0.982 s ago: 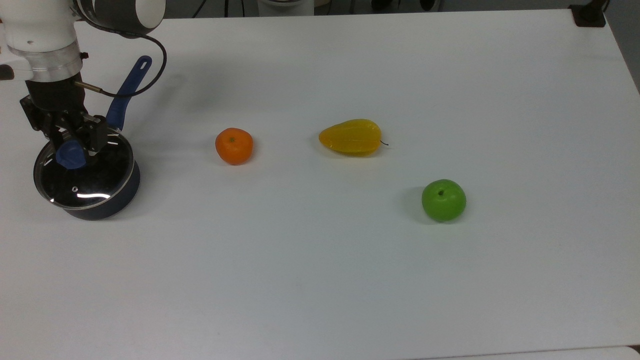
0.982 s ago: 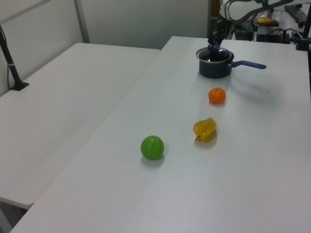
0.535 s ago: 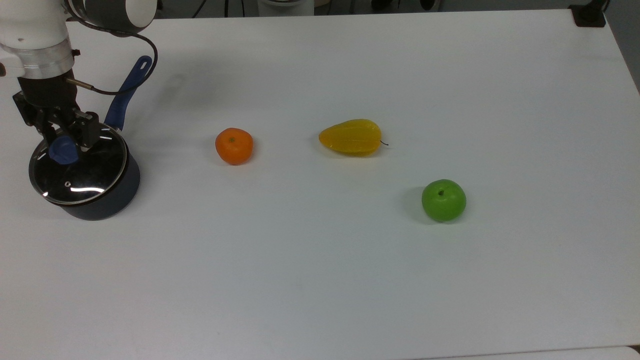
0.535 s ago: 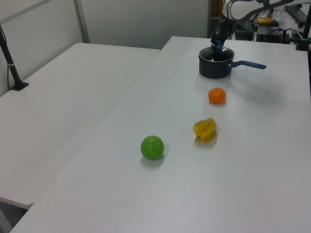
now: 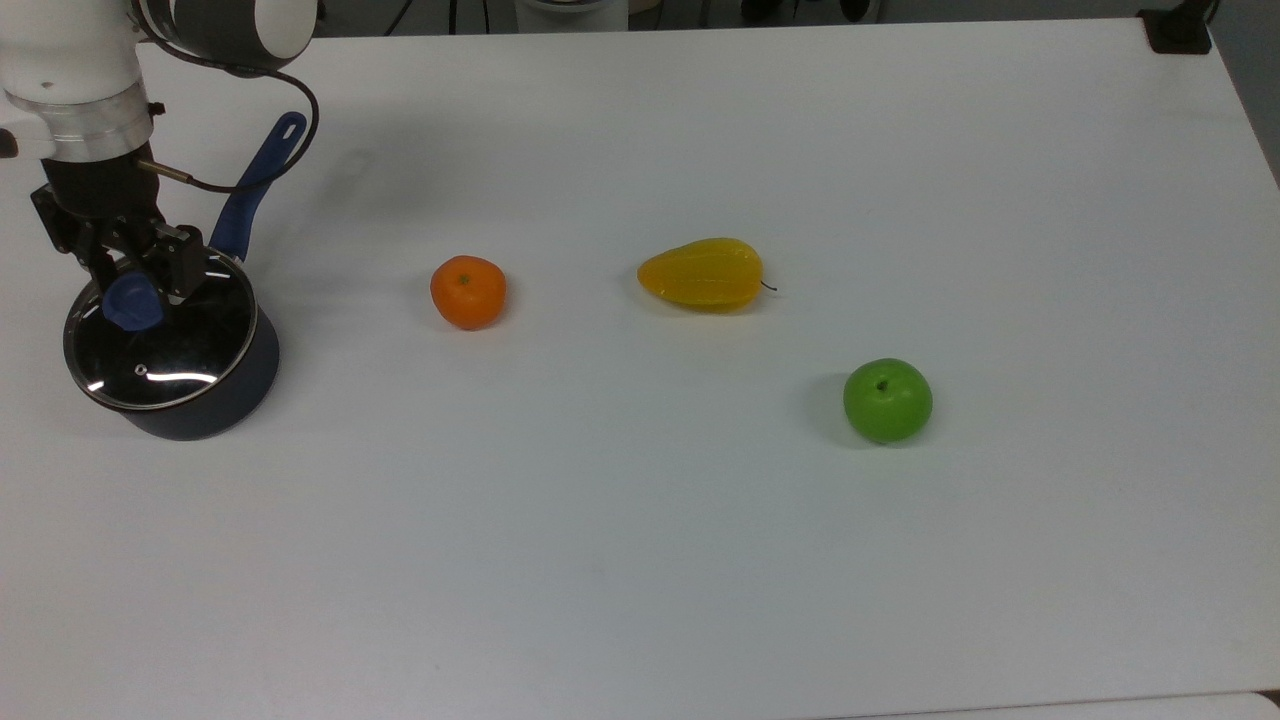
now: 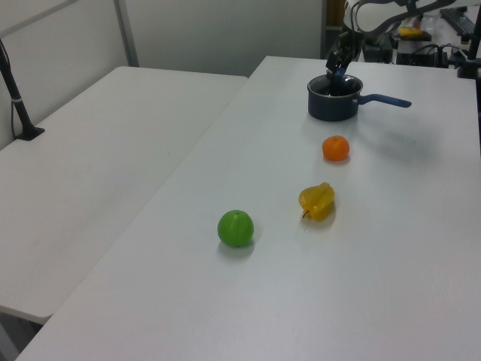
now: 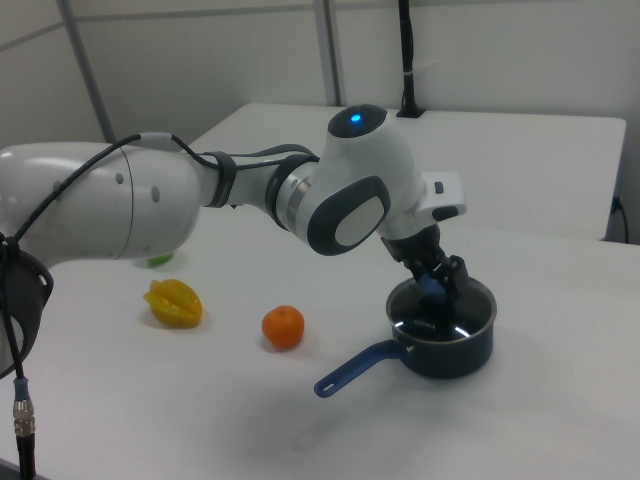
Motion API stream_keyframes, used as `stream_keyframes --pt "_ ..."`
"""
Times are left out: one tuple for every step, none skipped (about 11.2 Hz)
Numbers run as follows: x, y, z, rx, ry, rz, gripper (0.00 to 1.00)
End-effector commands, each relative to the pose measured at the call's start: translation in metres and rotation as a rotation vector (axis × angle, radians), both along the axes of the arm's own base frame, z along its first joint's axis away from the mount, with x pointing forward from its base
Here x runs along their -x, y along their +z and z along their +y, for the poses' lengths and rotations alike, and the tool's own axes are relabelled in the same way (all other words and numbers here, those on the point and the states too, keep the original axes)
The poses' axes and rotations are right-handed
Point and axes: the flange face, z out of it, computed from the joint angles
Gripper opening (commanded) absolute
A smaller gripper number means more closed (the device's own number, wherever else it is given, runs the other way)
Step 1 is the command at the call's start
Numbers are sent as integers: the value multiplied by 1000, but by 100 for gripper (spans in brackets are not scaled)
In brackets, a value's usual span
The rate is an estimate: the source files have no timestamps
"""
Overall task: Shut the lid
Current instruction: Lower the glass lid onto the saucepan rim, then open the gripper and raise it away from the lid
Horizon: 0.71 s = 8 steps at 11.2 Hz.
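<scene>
My hand point(image 5: 130, 285) is pinching the blue knob point(image 5: 133, 303) of the lid point(image 5: 160, 340), one finger point(image 5: 183, 268) on each side of it. The lid sits over the dark blue pot point(image 5: 225, 385) at the top view's left edge of the white counter point(image 5: 700, 550). In the top view its metal rim looks shifted a little toward the top view's left of the pot's wall, so I cannot tell whether it is fully seated or held just above the pot's edge. In the right view the lid point(image 7: 440, 315) lies across the pot's point(image 7: 455, 350) mouth, with my hand point(image 7: 437, 280) coming down on it from above, tilted.

The pot's blue handle point(image 5: 258, 185) points toward the far side of the counter in the top view, passing just beside my wrist, and a black cable point(image 5: 290, 150) loops across it. In the right view the handle point(image 7: 355, 367) reaches toward the near left.

To the top view's right of the pot lie three fruits, well apart from each other: an orange point(image 5: 468, 291) nearest the pot, a yellow starfruit point(image 5: 702, 274) further right, and a green apple point(image 5: 887, 400) beyond it, nearer the front edge. In the left view they stand in a row running from the pot point(image 6: 334, 103) at the far end toward the camera: orange point(image 6: 336, 148), starfruit point(image 6: 317, 201), apple point(image 6: 236, 228). A second white table point(image 6: 98, 165) stands on the left view's left.
</scene>
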Motion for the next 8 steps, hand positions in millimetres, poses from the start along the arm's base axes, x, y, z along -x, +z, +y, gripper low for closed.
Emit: stream_keyframes --pt "5 25 7 4 17 -16 100" --pt "7 49 17 22 37 -35 100" --pt "8 66 39 54 85 5 100" --pt "7 80 71 89 141 60 100" --pt "10 94 103 101 159 95 100" --pt "15 110 134 88 169 125 100" --pt "25 125 170 75 211 178 100" --pt "36 134 205 64 254 240 100"
